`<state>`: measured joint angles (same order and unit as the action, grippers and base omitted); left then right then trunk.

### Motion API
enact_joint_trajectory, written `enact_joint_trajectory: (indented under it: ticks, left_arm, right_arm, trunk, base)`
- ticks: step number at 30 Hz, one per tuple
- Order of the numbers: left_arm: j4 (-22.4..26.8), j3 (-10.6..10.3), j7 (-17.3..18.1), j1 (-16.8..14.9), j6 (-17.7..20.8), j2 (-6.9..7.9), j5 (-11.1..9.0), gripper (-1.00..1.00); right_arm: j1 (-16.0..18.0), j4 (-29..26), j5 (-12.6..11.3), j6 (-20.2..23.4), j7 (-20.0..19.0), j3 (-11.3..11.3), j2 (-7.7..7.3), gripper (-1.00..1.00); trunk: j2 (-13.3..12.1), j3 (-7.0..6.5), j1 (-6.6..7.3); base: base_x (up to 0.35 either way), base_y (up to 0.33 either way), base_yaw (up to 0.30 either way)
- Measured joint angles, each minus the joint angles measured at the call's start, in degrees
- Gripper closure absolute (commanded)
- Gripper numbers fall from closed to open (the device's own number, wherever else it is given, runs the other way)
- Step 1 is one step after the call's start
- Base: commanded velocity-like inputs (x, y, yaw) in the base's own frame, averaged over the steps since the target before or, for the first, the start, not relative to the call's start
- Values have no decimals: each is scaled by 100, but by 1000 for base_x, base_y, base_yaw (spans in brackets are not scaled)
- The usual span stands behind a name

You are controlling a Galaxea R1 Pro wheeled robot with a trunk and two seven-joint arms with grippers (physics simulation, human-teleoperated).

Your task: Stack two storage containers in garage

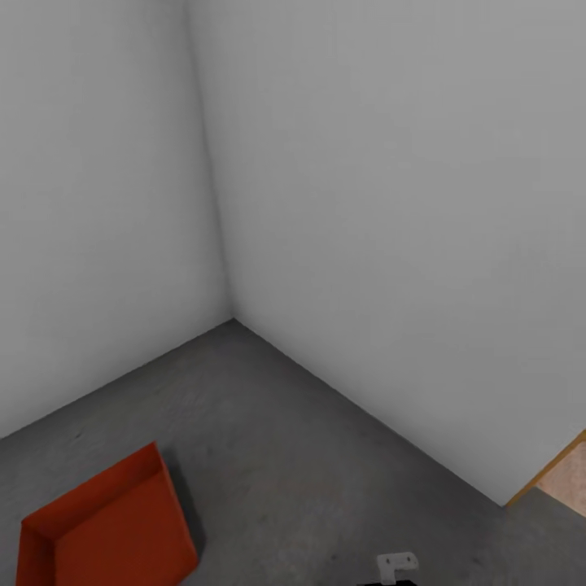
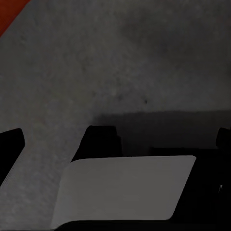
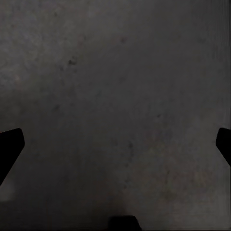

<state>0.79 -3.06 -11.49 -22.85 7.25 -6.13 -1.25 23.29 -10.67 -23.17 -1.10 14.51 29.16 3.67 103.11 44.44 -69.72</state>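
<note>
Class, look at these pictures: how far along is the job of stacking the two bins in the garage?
Done: one orange-red storage bin sits on the grey concrete floor near the white wall corner. In hand: nothing; the left pincer and right pincer are open and empty. Left: the second bin must be stacked on this one.

I'm looking down into a bare corner where two plain white walls [image 1: 366,203] meet the dark grey concrete floor [image 1: 301,456]. An orange-red storage container [image 1: 106,529] sits on that floor, and a wooden door edge [image 1: 553,480] shows beside one wall.
</note>
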Motion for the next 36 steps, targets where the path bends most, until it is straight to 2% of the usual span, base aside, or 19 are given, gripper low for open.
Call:
enact_joint_trajectory:
  ticks: [3, 4, 5, 9, 15, 21, 36]
  left_arm:
    - [-56, 3, -1, 17, 2, 169, -8, -100]
    - [-68, 3, -1, 41, -36, 308, -16, -100]
    - [-69, 3, -1, 43, -92, 368, -26, -100]
    - [-71, 5, 0, 55, -436, 526, -77, -100]
    - [-73, 7, 8, 243, -636, 582, -91, -100]
    - [-72, 6, 3, 517, -1186, 665, -101, -100]
    - [-68, 5, -5, 667, -1312, 635, -97, -100]
  right_arm:
    - [-85, 16, 0, 0, -1, 0, 0, -100]
    - [-115, 161, 0, 1, -6, -4, 7, -100]
    - [-120, 210, 3, 0, -6, -2, 16, -100]
    - [-173, 287, 3, -5, -8, -4, 26, -100]
    - [-238, 384, 3, -9, -16, -4, 27, -100]
    - [-304, 476, 3, -11, -22, -5, 18, -100]
    - [-343, 649, -4, -18, -53, -3, -4, -100]
  trunk:
    - [0, 0, 0]
    - [0, 0, 0]
    - [0, 0, 0]
    - [0, 0, 0]
    - [0, 0, 0]
    - [0, 0, 0]
    - [0, 0, 0]
  base:
    - [0, 0, -288]
    - [0, 0, -289]
    - [0, 0, -289]
    - [0, 0, -290]
    - [0, 0, -290]
    - [0, 0, -294]
    - [0, 0, -298]
